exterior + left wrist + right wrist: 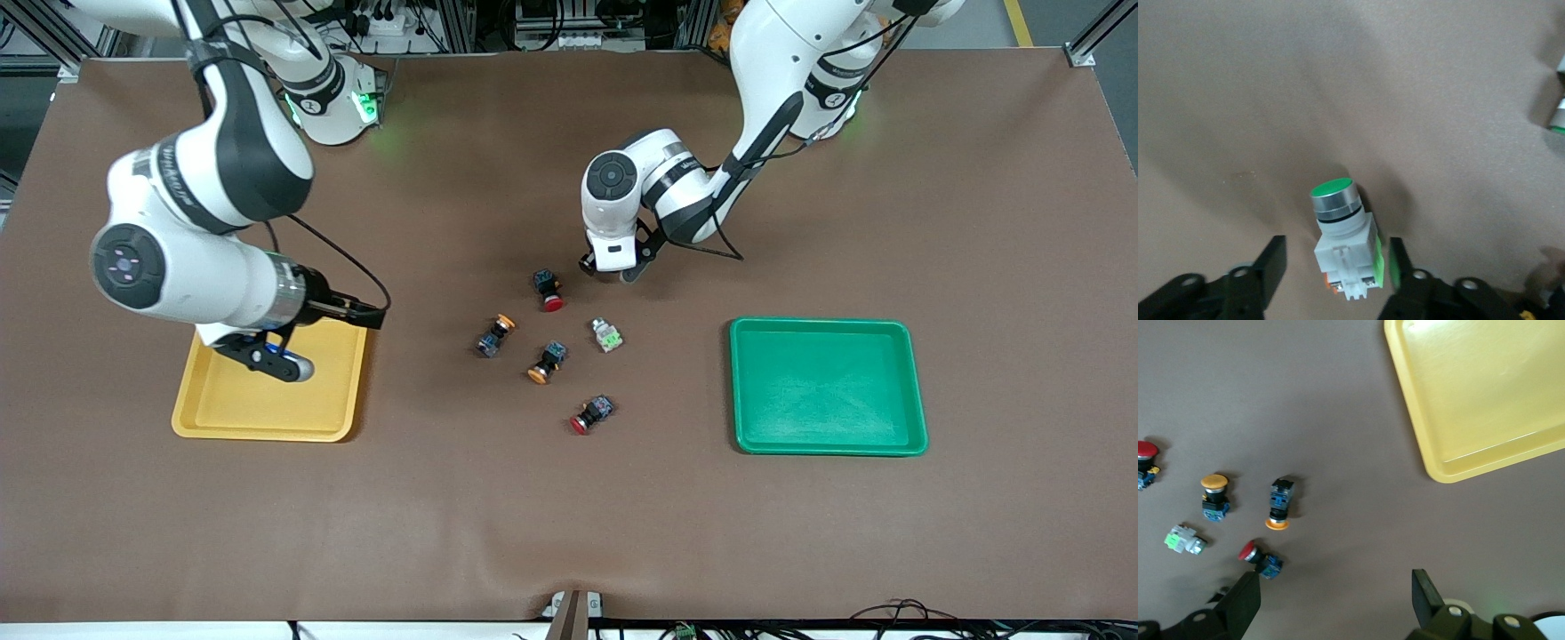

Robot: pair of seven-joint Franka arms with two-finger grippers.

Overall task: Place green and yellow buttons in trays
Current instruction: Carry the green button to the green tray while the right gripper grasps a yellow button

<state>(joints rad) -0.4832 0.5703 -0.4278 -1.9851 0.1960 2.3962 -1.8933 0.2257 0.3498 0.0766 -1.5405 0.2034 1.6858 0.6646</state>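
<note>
left claw spread around green button; right claw spread above yellow tray

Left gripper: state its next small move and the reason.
Probably lower and close. The left gripper is open with its fingers on either side of the whitish-grey push-button switch with the green cap, which lies on the brown table, not yet gripped.

The light is bright and even, coming from above. The brown table shows soft, small shadows beside the buttons and a darker patch under the right arm. The green tray shines a little (a pale, cloudy glare). The left wrist view looks dimmer, with its edges blurry and grey.
</note>
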